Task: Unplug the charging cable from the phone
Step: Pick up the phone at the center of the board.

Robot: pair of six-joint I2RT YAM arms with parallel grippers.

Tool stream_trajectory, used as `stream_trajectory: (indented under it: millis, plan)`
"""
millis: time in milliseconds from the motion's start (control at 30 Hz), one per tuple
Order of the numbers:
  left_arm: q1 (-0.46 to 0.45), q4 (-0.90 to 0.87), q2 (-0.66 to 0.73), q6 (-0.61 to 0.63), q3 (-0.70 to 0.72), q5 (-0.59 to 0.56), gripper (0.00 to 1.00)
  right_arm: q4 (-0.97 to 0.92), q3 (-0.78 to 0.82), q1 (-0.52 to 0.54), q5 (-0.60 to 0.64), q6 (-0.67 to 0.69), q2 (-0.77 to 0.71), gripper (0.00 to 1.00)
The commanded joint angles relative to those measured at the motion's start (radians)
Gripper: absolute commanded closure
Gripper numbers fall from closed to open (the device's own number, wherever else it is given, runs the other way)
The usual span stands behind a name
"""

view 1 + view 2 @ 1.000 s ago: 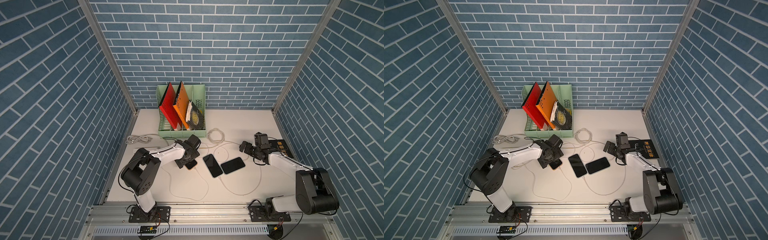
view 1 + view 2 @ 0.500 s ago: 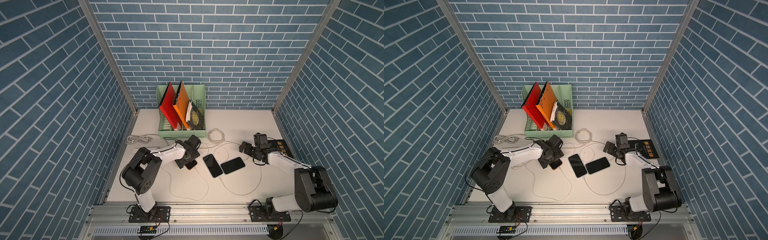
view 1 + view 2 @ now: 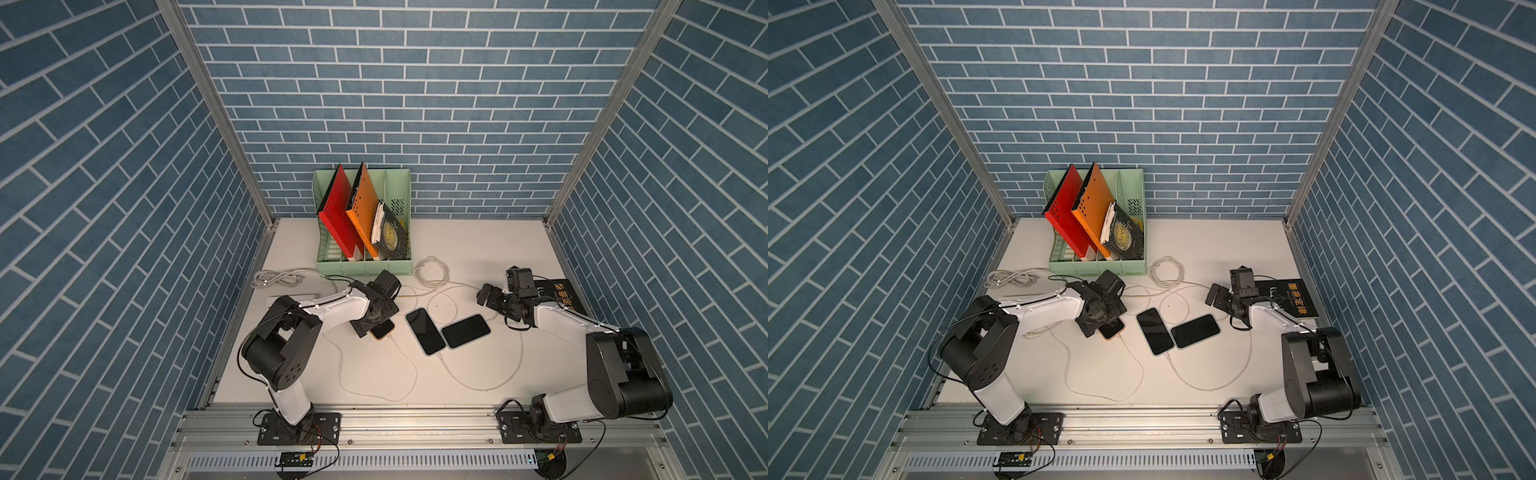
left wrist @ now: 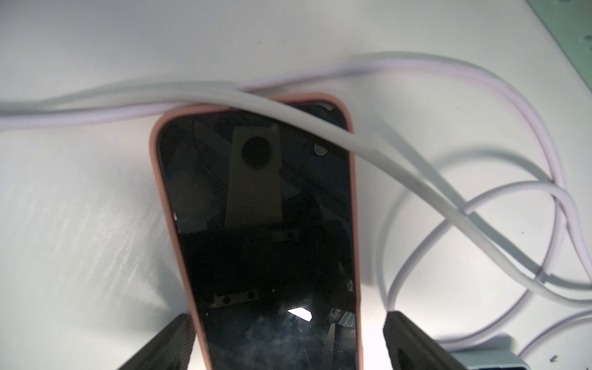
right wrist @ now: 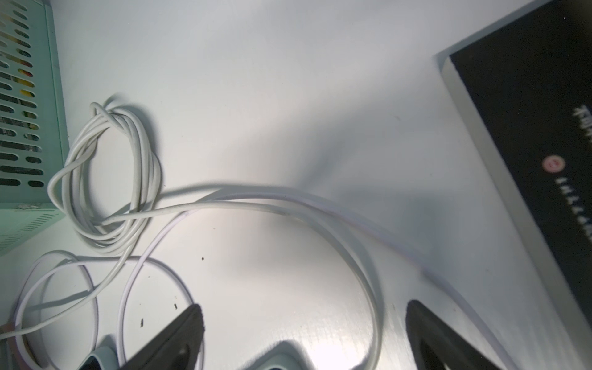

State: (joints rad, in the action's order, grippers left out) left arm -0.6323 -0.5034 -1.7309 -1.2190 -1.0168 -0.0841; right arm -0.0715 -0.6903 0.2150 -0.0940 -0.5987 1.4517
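Phone (image 4: 256,224) in a peach case is seen lying flat on the white tabletop (image 4: 80,192), screen up, directly between the left fingers (image 4: 174,342). These fingers are released and spread wide. One is set just outside each long edge of the case, and nothing is gripped. Beyond the fingertips the phone's far end is crossed by a blurred white strand (image 4: 320,128); which cable it belongs to cannot be told. The phone's other end is cut off in the left wrist view. In a top view the charging cable (image 3: 398,345) is seen leaving that end, clear of the fingers' housing. It appears to be plugged in, though the socket is too small to be made out.

The right fingers (image 5: 179,336) are likewise released and spread, held over the tabletop well apart from the peach-cased phone. A loop of white cable (image 5: 352,256) is laid ahead of and between them, untouched. A black book (image 5: 528,160) lies off the outer side of one finger. A coiled cable (image 5: 112,179) and a green file rack (image 5: 28,128) lie ahead of the other finger. Between the two sets of fingers a black phone (image 3: 424,331) and a blue-edged phone (image 3: 465,331) are laid just beside each other.
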Motion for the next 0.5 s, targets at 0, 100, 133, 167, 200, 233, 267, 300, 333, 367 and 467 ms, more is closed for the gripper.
stream_trajectory:
  millis: [0,100,133,167,200,233,267,300,333,367,467]
  plan:
    - [0.019,-0.075,-0.051,-0.002,0.003,0.015,0.02,0.009,-0.021,0.003,-0.009,-0.020,0.013,0.00]
    - [0.030,-0.134,-0.079,0.003,-0.042,0.004,0.03,0.014,-0.014,0.003,-0.009,-0.021,0.011,0.00]
    - [0.032,-0.153,-0.091,0.008,-0.061,-0.005,0.03,0.015,-0.013,0.003,-0.009,-0.022,0.011,0.00]
    - [0.033,-0.172,-0.100,0.014,-0.077,-0.011,0.03,0.015,-0.012,0.003,-0.008,-0.023,0.011,0.00]
    - [0.033,-0.188,-0.109,0.017,-0.091,-0.015,0.03,0.017,-0.009,0.003,-0.007,-0.023,0.012,0.01]
    - [0.034,-0.194,-0.115,0.019,-0.101,-0.014,0.03,0.021,-0.007,0.003,-0.007,-0.024,0.012,0.01]
    - [0.035,-0.195,-0.120,0.019,-0.106,-0.009,0.03,0.023,-0.004,0.003,-0.007,-0.024,0.011,0.00]
    - [0.037,-0.190,-0.127,0.019,-0.109,-0.001,0.03,0.026,-0.001,0.003,-0.006,-0.024,0.012,0.00]
    - [0.040,-0.184,-0.132,0.019,-0.109,0.010,0.03,0.028,0.001,0.004,-0.006,-0.025,0.012,0.01]
    - [0.043,-0.182,-0.140,0.018,-0.109,0.019,0.03,0.029,0.001,0.003,-0.007,-0.026,0.013,0.01]
    - [0.042,-0.179,-0.152,0.015,-0.110,0.024,0.03,0.032,0.002,0.003,-0.006,-0.026,0.015,0.00]
